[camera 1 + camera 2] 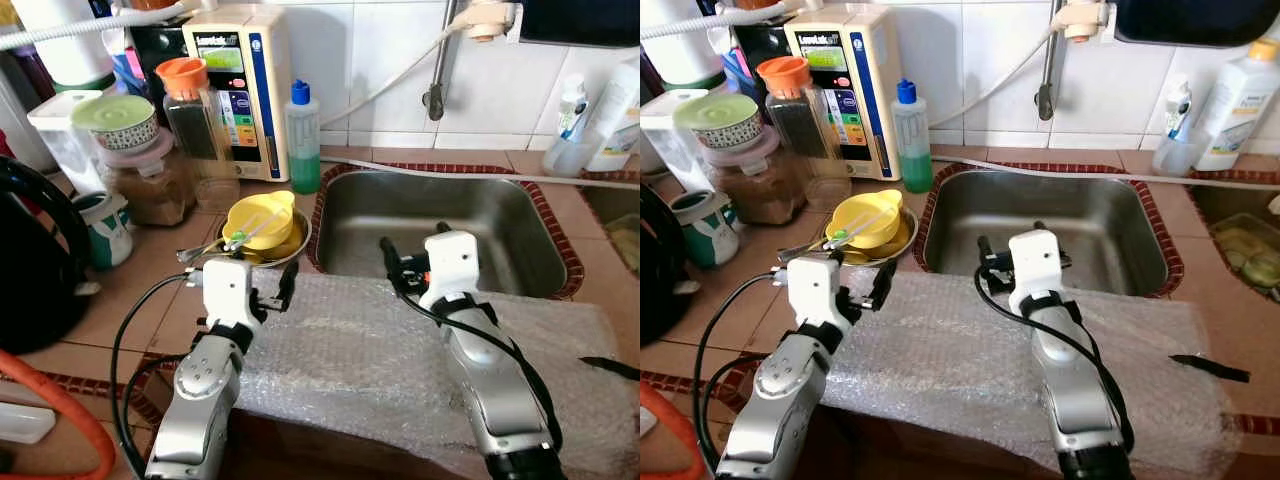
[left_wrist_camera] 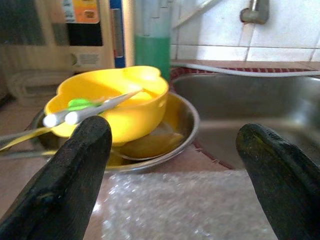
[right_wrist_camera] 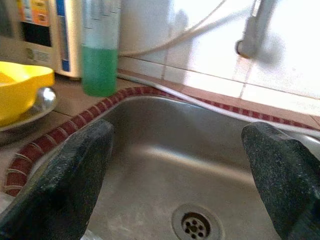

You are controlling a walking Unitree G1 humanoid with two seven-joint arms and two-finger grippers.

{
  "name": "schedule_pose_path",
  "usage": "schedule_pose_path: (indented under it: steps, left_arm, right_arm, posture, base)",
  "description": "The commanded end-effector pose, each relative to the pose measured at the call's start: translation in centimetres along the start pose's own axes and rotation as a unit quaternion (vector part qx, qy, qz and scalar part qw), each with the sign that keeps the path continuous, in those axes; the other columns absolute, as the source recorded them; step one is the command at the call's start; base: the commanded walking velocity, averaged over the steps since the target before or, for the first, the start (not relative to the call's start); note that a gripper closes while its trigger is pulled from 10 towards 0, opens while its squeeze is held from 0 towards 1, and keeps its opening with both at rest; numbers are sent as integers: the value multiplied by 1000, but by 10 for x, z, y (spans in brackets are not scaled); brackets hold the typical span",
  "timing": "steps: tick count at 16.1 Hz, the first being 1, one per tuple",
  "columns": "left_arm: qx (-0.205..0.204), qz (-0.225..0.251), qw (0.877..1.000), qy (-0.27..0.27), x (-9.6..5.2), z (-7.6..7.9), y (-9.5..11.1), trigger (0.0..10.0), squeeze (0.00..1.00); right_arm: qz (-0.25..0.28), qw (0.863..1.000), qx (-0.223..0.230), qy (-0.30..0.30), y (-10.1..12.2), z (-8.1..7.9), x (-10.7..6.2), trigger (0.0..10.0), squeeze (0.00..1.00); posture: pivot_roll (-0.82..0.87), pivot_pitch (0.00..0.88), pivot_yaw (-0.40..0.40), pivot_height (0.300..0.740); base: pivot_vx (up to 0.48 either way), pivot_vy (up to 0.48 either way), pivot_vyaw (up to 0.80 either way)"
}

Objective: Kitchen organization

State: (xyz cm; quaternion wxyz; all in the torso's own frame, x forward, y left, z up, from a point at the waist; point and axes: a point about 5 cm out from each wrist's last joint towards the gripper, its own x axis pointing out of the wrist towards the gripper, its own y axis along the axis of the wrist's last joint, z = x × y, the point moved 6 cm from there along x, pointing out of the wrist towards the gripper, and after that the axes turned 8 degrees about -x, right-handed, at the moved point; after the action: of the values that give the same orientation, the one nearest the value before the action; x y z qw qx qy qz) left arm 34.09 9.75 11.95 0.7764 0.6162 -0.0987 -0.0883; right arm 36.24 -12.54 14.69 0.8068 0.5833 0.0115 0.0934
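Both hands, left hand and right hand, are hovering with fingers apart (nothing gripped); the yellow bowl is awaiting handling, so organization appears unstarted.

I see a tan tiled surface carrying a steel dish of yellow bowls, jars, a green soap bottle and bubble wrap along its front edge.

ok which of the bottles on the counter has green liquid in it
The clear bottle with the blue cap, standing between the water purifier and the sink. Its lower half is green; the bottles at the far right are white.
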Motion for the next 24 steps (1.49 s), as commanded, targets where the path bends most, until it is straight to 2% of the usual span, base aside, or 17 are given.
schedule_pose_path:
  steps: [1, 2, 6, 11, 15, 16, 18, 20, 24]
  left_arm:
    - [3, -8, 1000, -11, 3, 2, -2, 10000, 0]
    - [6, -6, 1000, -18, 7, 4, 1, 10000, 0]
    - [6, -3, 1000, -13, 9, -1, 3, 10000, 0]
    - [10, 12, 999, 31, 11, -16, 9, 10000, 0]
    - [-43, 36, 996, 70, 20, -32, 25, 10000, 0]
    - [-52, 41, 995, 74, 21, -34, 27, 10000, 0]
    - [-67, 46, 993, 82, 22, -36, 29, 10000, 0]
    - [-71, 49, 992, 92, 21, -38, 30, 10000, 0]
    - [-85, 59, 985, 135, 18, -54, 32, 10000, 0]
  right_arm:
    - [4, 1000, -2, -16, 2, 7, -3, 10000, 0]
    - [1, 1000, -1, -24, 1, 10, -6, 10000, 0]
    - [4, 1000, -5, -23, 3, 9, -8, 10000, 0]
    - [9, 1000, -8, -12, 7, 6, -7, 10000, 0]
    - [10, 1000, -8, -2, 8, 5, -9, 10000, 0]
    - [9, 1000, -2, 13, 8, 1, -10, 10000, 0]
    - [4, 996, 21, 87, 8, -22, -17, 10000, 0]
    - [6, 991, 39, 125, 11, -33, -24, 10000, 0]
    - [-1, 990, 37, 140, 9, -34, -29, 10000, 0]
  posture:
    - [-277, 30, 125, 740]
    - [-288, 33, 133, 740]
    - [-291, 36, 135, 740]
    - [-290, 46, 126, 740]
    - [-305, 48, 129, 740]
    - [-308, 48, 131, 740]
    - [-318, 51, 135, 740]
    - [-321, 53, 136, 740]
    - [-317, 57, 129, 740]
  base:
    - [0, 0, 0]
    - [0, 0, 0]
    - [0, 0, 0]
    - [0, 0, 0]
    - [0, 0, 0]
    - [0, 0, 0]
    - [0, 0, 0]
    - [0, 0, 0]
    - [0, 0, 0]
